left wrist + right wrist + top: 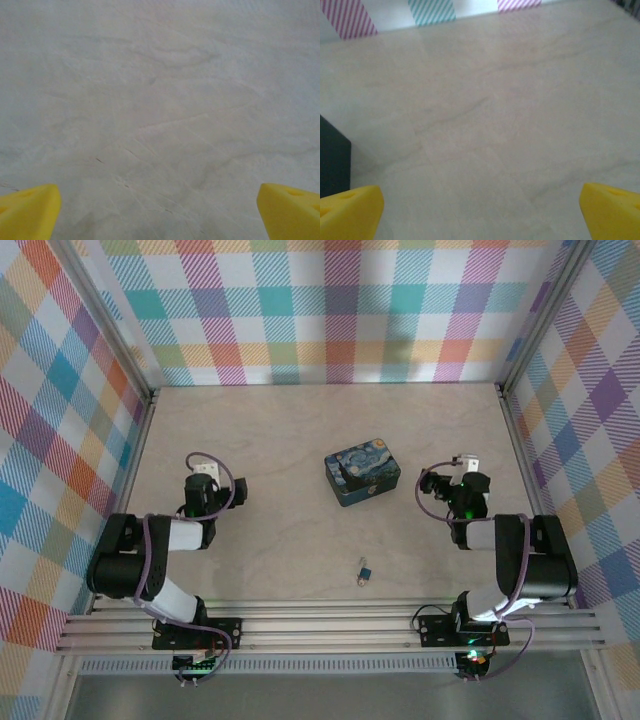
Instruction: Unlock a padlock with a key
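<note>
**Top view.** A pale wood bench stands inside plaid walls. A dark-blue painted tin sits near the centre. The padlock, a tiny light-blue block with a pale brassy end, lies at 6 o'clock from the tin. It is well apart from the tin and near the front rail, with its brassy end toward 12 o'clock. Whether a key is with it is too small to tell. The left gripper sits at 9 o'clock from the tin and the right gripper at 3 o'clock. Neither touches the tin, and both are well apart from the padlock. From this height the spread of the jaws is hard to read.

**Left wrist view.** This view gives the jaw detail that the top view leaves unclear. Two yellow fingertips stand at the lower corners of the frame, far apart, with bare bench grain between them. The left gripper is wide open and holds nothing.

**Right wrist view.** The yellow fingertips are likewise spread to the lower corners, so the right gripper is also wide open and empty. A dark edge, apparently the tin's side, enters at 9 o'clock. A strip of striped wall crosses at 12 o'clock.
</note>
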